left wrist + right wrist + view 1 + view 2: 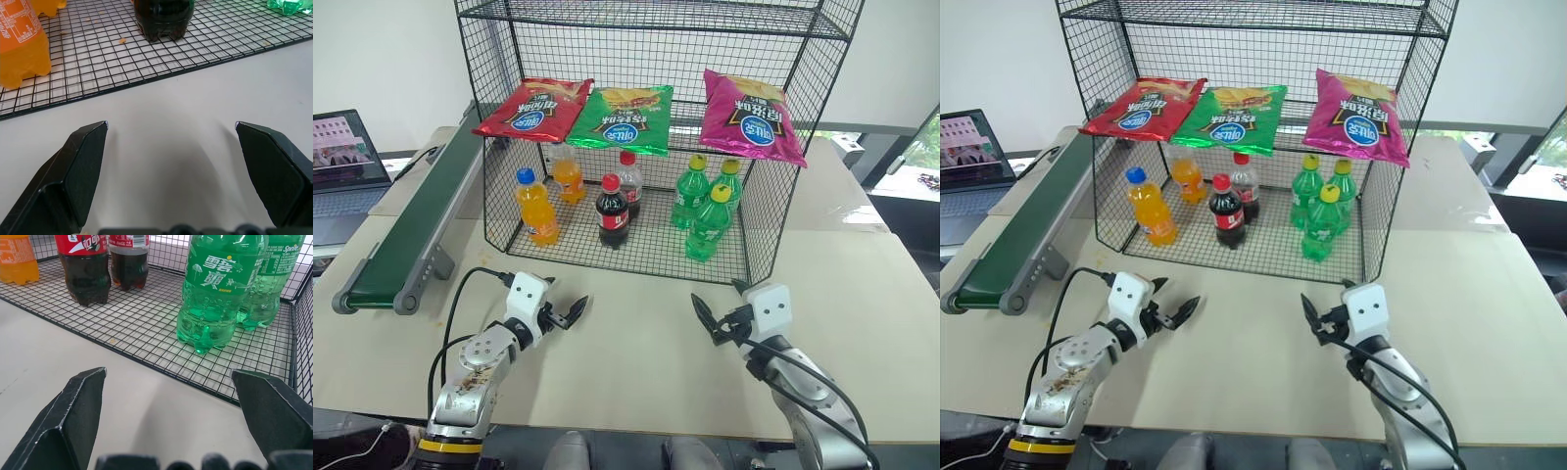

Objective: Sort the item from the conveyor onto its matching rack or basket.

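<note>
The item, a red crisp bag (533, 108), lies flat on the left end of the middle shelf of the black wire rack (656, 15). The dark green conveyor (421, 215) runs along the table's left side with nothing on its belt. My left gripper (570, 313) hovers open over the table in front of the rack's left half, its fingers (83, 161) spread wide with nothing between them. Before the rack's right half, my right gripper (717, 305) is open too and empty, its fingers (73, 416) pointing towards the green bottles.
A green bag (625, 117) and a magenta bag (751, 116) lie beside the red one. The rack's bottom shelf holds orange (537, 208), cola (612, 211) and green bottles (707, 223). A laptop (347, 162) stands at the far left. The beige table (636, 352) spreads under both grippers.
</note>
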Motion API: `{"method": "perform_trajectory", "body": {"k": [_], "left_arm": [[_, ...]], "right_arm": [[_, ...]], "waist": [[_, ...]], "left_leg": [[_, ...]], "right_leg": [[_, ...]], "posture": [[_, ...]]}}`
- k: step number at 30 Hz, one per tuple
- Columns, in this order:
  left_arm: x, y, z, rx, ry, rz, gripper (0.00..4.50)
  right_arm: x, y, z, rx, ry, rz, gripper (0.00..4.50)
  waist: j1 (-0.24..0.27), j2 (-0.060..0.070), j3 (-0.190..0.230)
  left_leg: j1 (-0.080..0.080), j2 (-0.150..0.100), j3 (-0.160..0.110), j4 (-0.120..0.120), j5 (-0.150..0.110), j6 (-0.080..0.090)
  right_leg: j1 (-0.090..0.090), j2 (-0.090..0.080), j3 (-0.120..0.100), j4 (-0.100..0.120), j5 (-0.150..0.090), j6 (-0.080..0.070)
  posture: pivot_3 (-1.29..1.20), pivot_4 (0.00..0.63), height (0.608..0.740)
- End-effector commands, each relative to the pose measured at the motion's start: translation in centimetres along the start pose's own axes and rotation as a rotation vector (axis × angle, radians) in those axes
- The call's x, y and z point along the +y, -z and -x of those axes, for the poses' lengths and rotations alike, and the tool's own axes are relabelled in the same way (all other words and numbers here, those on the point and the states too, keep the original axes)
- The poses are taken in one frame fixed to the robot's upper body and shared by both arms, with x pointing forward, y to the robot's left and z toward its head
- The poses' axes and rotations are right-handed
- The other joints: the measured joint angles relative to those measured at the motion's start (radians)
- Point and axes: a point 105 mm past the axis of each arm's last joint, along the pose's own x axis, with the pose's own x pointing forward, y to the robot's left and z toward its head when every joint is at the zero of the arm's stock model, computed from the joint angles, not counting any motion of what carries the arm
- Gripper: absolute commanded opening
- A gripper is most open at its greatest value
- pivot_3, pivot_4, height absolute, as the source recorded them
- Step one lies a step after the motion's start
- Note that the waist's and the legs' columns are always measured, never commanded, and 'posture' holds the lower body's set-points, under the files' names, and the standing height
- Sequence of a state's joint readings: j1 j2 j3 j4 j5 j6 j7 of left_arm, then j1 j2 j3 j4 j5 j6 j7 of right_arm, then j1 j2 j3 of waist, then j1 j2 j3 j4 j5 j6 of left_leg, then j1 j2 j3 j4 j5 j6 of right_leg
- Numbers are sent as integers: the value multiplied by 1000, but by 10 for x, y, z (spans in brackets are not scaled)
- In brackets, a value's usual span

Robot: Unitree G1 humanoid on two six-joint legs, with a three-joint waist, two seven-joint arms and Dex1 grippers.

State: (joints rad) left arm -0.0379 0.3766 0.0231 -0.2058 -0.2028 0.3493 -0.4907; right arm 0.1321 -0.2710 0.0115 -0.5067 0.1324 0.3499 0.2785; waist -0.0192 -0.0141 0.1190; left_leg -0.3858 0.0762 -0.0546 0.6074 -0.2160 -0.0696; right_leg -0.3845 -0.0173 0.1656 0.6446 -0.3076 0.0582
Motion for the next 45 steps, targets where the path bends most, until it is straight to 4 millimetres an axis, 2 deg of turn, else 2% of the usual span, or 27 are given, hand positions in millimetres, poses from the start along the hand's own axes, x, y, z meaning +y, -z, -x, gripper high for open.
{"method": "perform_trajectory", "body": {"k": [1, 37, 42, 45], "left_arm": [[2, -18, 1, -64, 0, -28, 4451], [6, -19, 4, -77, -14, -26, 4451], [20, -16, 16, -78, -53, 20, 4451], [22, -33, 35, -123, -20, 88, 4451]], "right_arm": [[-2, -15, -2, -60, 7, 16, 4500], [1, -11, -7, -63, -11, 19, 4500], [6, -19, -11, -85, -50, 16, 4500], [20, -42, -17, -145, -187, 12, 4500]], "waist": [[0, 0, 0], [0, 0, 0], [-2, 0, 0], [-6, 0, 0]], "left_leg": [[0, 0, 0, 0, 0, 0], [0, 0, 0, 0, 0, 0], [0, 0, 0, 0, 0, 0], [0, 0, 0, 0, 0, 0]], "right_leg": [[0, 0, 0, 0, 0, 0], [0, 0, 0, 0, 0, 0], [0, 0, 0, 0, 0, 0], [0, 0, 0, 0, 0, 0]], "posture": [[0, 150, 740], [0, 150, 740], [0, 150, 740], [0, 150, 740]]}}
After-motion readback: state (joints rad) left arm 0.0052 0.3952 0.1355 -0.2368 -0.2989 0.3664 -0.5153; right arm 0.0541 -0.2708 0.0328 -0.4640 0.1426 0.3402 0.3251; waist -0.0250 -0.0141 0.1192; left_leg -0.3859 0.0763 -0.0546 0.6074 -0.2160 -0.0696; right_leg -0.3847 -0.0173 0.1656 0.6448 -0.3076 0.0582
